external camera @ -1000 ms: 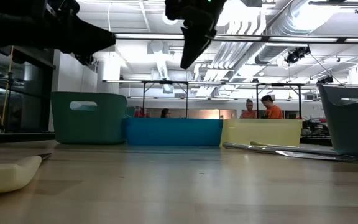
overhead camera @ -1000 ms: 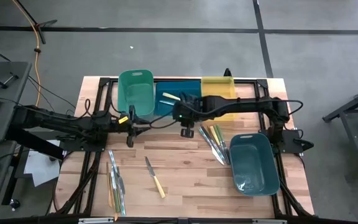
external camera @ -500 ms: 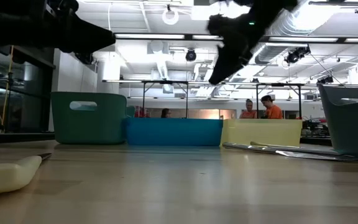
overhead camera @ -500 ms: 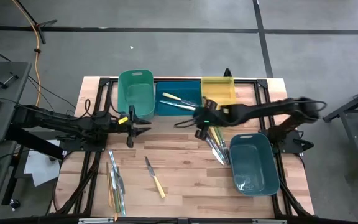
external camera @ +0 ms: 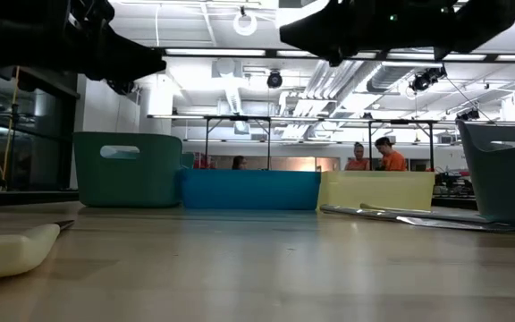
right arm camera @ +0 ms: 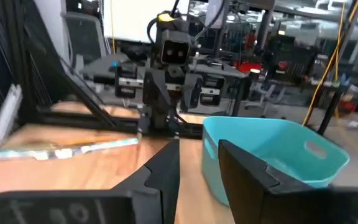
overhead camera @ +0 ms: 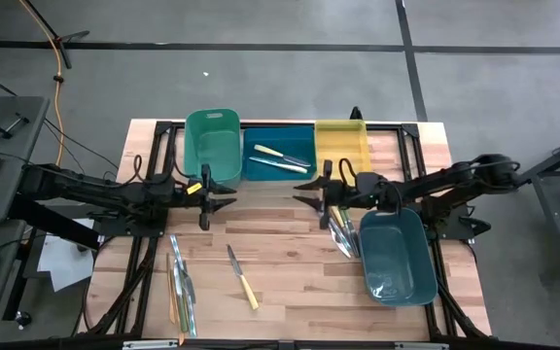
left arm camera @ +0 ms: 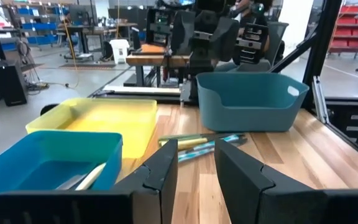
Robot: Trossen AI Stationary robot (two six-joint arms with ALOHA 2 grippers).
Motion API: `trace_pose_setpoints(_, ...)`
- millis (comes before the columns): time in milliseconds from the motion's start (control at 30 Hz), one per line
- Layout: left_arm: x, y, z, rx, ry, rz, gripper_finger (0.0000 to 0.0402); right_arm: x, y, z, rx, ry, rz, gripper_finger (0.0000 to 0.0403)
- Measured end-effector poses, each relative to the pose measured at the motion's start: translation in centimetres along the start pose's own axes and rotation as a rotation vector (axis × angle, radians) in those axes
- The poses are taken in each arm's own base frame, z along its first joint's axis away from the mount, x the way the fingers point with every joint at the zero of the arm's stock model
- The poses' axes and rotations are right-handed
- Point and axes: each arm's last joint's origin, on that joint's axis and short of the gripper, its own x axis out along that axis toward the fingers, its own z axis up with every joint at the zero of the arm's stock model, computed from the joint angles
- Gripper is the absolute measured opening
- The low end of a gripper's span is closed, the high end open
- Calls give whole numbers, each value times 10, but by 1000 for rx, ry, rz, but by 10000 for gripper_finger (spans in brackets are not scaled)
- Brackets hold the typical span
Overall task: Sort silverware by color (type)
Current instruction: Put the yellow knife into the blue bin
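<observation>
The silverware lies in groups. Two pale-handled pieces (overhead camera: pixel 280 157) are in the blue bin (overhead camera: pixel 261 171). A pile (overhead camera: pixel 339 226) lies on the table beside the teal bin (overhead camera: pixel 397 258). Several pieces (overhead camera: pixel 180 287) lie at the near left, and a yellow-handled knife (overhead camera: pixel 242 276) lies alone on the boards. My left gripper (overhead camera: pixel 229 200) hovers level and open at the centre left, its fingers (left arm camera: pixel 163 171) with nothing between them. My right gripper (overhead camera: pixel 301 189) hovers level and open in front of the blue bin, facing the left one, and it too has nothing between its fingers (right arm camera: pixel 247 171).
A green bin (overhead camera: pixel 214 144), the blue bin and a yellow bin (overhead camera: pixel 342 142) stand in a row along the far edge. The teal bin stands at the near right. The lone knife lies between the two grippers and the near edge. People stand in the room behind.
My right arm has drawn back toward the table's right edge. Its gripper has tipped from pointing down in front of the blue bin to pointing level toward the left arm. The two pieces in the blue bin now show in full.
</observation>
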Motion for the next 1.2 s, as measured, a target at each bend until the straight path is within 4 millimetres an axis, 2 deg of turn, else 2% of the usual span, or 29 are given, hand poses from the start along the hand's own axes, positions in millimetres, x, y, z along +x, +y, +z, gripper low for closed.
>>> trace_pose_setpoints(133, 0, 0, 0, 0, 2, 0, 99, 4, 0, 0, -84, 5, 0, 106)
trace_pose_setpoints(333, 0, 0, 0, 0, 1, 0, 99, 7, 0, 9, -41, -25, 1, 106)
trace_pose_setpoints(933, 0, -1, 0, -21, -1, -41, 99, 7, 1, 5, -44, 19, 10, 106)
trace_pose_setpoints(1067, 1, -5, 0, -44, -4, -99, 99, 7, 1, 5, -44, 19, 10, 106)
trace_pose_setpoints(1200, 4, -17, 2, -32, -42, -221, 99, 7, 1, 5, -44, 19, 10, 106)
